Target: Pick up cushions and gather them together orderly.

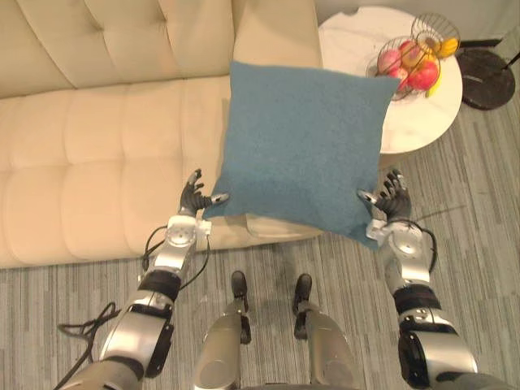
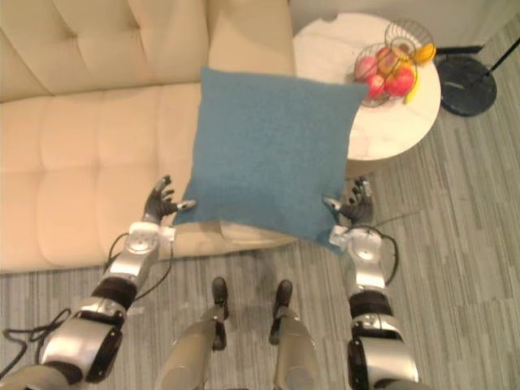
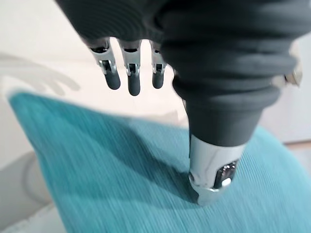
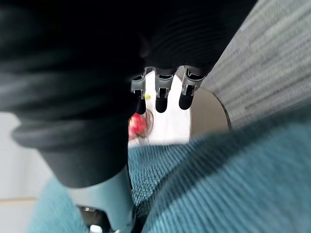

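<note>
Place: you're in a home living room | cream tufted sofa [image 1: 89,162] past left hand [image 1: 192,199] | round white side table [image 1: 349,41] with 1 fruit basket [image 1: 406,65] beyond right hand [image 1: 392,199]

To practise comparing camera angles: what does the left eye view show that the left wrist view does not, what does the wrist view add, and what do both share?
Left eye view, not the wrist view: the right hand at a corner of the blue cushion, a round white side table bearing a wire fruit basket, the striped grey floor. Left wrist view, not the eye view: the left hand's thumb tip against the cushion's weave, its straight fingers clear of it. Both: cushion, left hand, cream sofa.
</note>
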Motion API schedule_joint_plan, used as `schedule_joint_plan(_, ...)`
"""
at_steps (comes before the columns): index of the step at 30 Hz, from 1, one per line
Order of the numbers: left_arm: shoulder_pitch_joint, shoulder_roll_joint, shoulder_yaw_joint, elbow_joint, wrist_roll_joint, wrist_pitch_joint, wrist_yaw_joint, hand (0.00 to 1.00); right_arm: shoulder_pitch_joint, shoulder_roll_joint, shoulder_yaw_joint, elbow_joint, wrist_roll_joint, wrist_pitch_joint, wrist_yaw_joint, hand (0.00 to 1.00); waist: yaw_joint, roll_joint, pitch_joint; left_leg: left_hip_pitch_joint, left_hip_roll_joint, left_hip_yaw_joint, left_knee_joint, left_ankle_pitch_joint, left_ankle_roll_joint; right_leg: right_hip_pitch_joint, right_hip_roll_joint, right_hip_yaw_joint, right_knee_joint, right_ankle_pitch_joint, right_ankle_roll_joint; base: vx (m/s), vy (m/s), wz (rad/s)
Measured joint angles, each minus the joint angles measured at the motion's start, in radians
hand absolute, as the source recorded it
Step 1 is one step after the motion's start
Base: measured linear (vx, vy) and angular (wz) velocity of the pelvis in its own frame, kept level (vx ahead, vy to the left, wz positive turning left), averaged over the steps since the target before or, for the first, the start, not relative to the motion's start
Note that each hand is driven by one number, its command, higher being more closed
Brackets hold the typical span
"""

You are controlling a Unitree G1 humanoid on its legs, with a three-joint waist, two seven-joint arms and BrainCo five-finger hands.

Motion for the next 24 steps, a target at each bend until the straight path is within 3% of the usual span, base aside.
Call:
schedule_joint_plan(8, -0.18, -0.013, -0.065, 0.044, -0.068, 0.001, 0.014, 0.0, -0.161, 0.024, 0.05, 0.106, 0.036, 0.018, -0.012, 0.0, 0.003, 0.002, 0.019, -0.067, 0.018, 0.014, -0.032, 0.044, -0.011, -0.088, 0.011, 0.003, 0.008, 0.02, -0.02, -0.04, -0.02, -0.05)
schedule_joint_plan(9, -0.192, -0.014, -0.071, 0.043, -0.077, 0.001, 0.027, 0.0, -0.172, 0.032, 0.056, 0.106, 0.036, 0.018, -0.021, 1.0, 0.004, 0.002, 0.019, -0.068, 0.022, 0.015, -0.038, 0.047, -0.013, -0.088, 0.016, 0.002, -0.002, 0.025, -0.023, 0.0, -0.034, -0.04)
schedule_joint_plan(10, -0.204, -0.014, -0.073, 0.044, -0.079, 0.001, 0.04, 1.0, -0.188, 0.04, 0.069, 0.107, 0.036, 0.018, -0.03, 1.0, 0.004, 0.002, 0.019, -0.068, 0.025, 0.016, -0.048, 0.053, -0.015, -0.088, 0.021, 0.002, -0.012, 0.031, -0.026, 0.0, -0.026, -0.05)
schedule_joint_plan(19, -0.262, -0.026, -0.101, -0.009, -0.156, -0.001, 0.101, 1.0, -0.234, 0.037, 0.092, 0.101, 0.107, -0.002, -0.064, 1.0, 0.007, 0.002, 0.019, -0.065, 0.035, 0.018, -0.102, 0.089, -0.025, -0.089, 0.04, -0.001, -0.062, 0.062, -0.033, 0.0, -0.006, -0.02)
schedule_joint_plan(24, -0.227, -0.029, -0.119, -0.157, -0.174, -0.004, 0.147, 1.0, -0.105, 0.039, 0.13, -0.123, 0.104, 0.007, -0.099, 1.0, 0.008, 0.002, 0.019, -0.032, 0.034, 0.02, -0.104, 0.088, -0.026, -0.044, 0.042, -0.001, -0.092, 0.068, -0.034, 0.04, -0.003, 0.0)
